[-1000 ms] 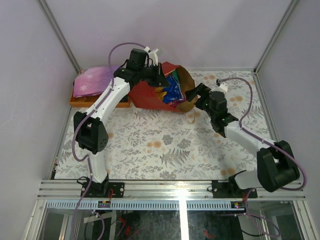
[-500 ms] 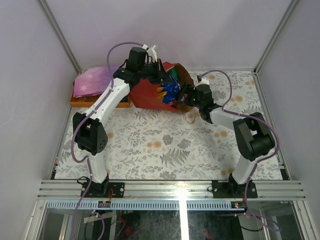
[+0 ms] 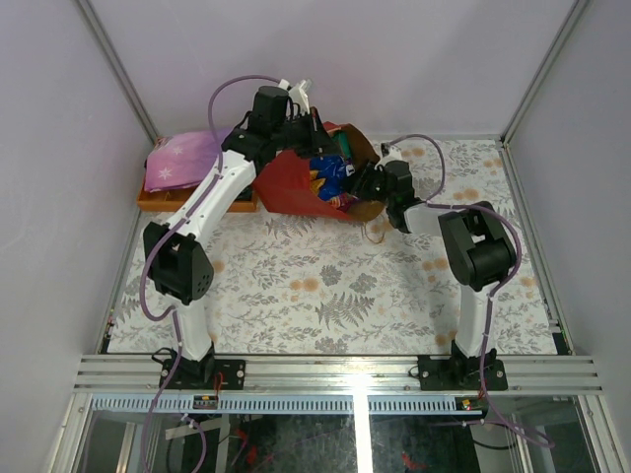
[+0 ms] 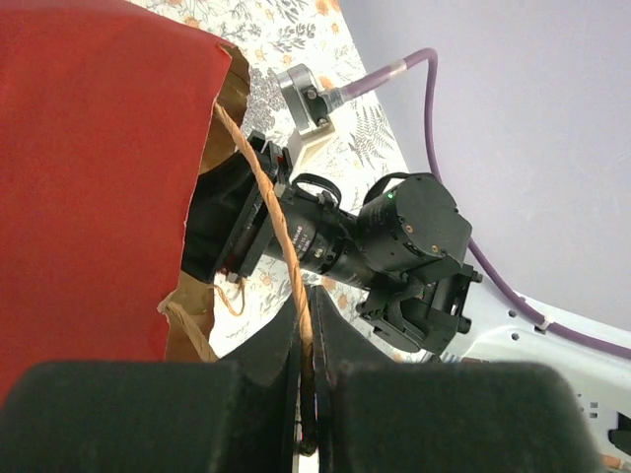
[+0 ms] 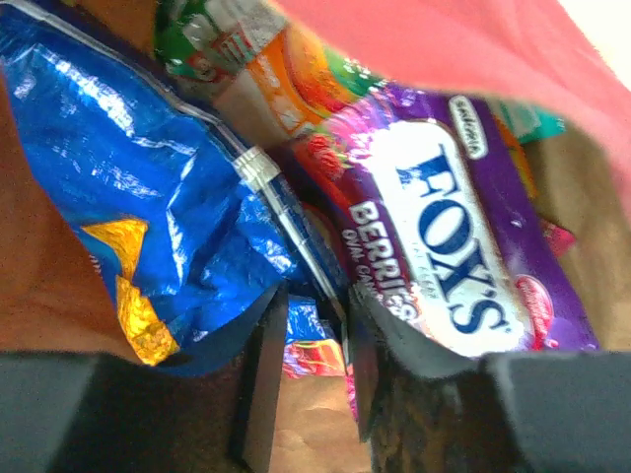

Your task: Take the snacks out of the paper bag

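The red paper bag (image 3: 291, 189) lies on its side at the back of the table, mouth facing right. My left gripper (image 3: 302, 118) is above its upper edge, shut on the thin rope handle (image 4: 272, 202) beside the red bag wall (image 4: 99, 177). My right gripper (image 3: 358, 183) is inside the mouth among the snacks (image 3: 331, 173). In the right wrist view a blue foil packet (image 5: 148, 197) lies on the left and a purple packet (image 5: 449, 236) on the right, with orange (image 5: 281, 84) and green (image 5: 197, 34) ones behind. The right gripper (image 5: 317, 325) has narrowed onto a fold of the blue packet.
A brown wooden tray (image 3: 158, 204) with a folded purple cloth (image 3: 182, 158) sits left of the bag. The right arm's forearm (image 4: 394, 236) is to the right of the bag mouth. Metal frame posts and grey walls close in the patterned table (image 3: 325, 286).
My right gripper has gone left into the bag's mouth and its jaws have narrowed from wide open. The left gripper still holds the handle and has shifted slightly.
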Available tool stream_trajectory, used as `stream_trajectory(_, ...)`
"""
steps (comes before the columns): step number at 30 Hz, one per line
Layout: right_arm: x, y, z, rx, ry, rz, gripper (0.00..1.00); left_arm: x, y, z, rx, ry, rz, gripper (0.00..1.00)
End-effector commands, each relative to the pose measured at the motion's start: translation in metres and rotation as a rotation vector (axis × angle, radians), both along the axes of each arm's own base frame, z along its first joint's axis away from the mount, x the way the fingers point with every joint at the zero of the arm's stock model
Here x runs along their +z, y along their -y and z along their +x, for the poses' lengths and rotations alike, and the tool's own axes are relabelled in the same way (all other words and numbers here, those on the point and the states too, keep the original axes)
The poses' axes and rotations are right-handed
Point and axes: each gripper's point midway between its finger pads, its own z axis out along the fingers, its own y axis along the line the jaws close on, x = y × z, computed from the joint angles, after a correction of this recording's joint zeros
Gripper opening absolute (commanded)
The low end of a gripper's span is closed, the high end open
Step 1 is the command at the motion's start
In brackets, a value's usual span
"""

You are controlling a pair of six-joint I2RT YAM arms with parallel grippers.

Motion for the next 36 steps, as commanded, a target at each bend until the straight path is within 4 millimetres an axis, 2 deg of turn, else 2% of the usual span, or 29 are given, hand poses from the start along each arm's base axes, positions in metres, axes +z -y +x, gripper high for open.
stream_trajectory(1,0.068,-0.015,-0.001,0.090,0.170,0.115,0.25,0.014,0.001,0.011,0.021,0.056,-0.001,0.00)
stream_trajectory(3,0.087,-0.012,-0.007,0.092,0.200,0.106,0.04,0.013,-0.001,0.014,0.036,0.060,0.012,0.00)
stream_trajectory(4,0.096,-0.010,-0.011,0.092,0.216,0.099,0.00,0.013,-0.004,0.017,0.050,0.062,0.021,0.00)
stream_trajectory(8,0.155,-0.002,-0.025,0.098,0.318,0.090,0.00,0.008,-0.016,0.028,0.110,0.056,0.044,0.00)
stream_trajectory(12,0.234,0.004,-0.046,0.112,0.423,0.098,0.00,0.007,-0.037,0.041,0.186,0.030,0.021,0.00)
stream_trajectory(14,0.266,0.008,-0.060,0.124,0.466,0.101,0.00,0.009,-0.048,0.047,0.221,0.023,0.001,0.00)
stream_trajectory(19,0.329,0.022,-0.102,0.141,0.567,0.099,0.00,0.008,-0.071,0.057,0.278,0.009,-0.011,0.00)
stream_trajectory(24,0.387,0.038,-0.144,0.147,0.684,0.081,0.00,0.009,-0.079,0.057,0.282,0.010,-0.021,0.00)
stream_trajectory(29,0.417,0.052,-0.172,0.132,0.741,0.044,0.00,0.010,-0.077,0.053,0.261,0.015,-0.026,0.02)
stream_trajectory(32,0.417,0.056,-0.184,0.136,0.731,0.038,0.00,0.009,-0.078,0.050,0.256,0.016,-0.020,0.09)
stream_trajectory(35,0.409,0.058,-0.192,0.145,0.704,0.032,0.00,0.008,-0.079,0.048,0.255,0.017,-0.009,0.27)
stream_trajectory(36,0.406,0.058,-0.194,0.153,0.690,0.030,0.00,0.009,-0.081,0.047,0.256,0.020,-0.006,0.40)
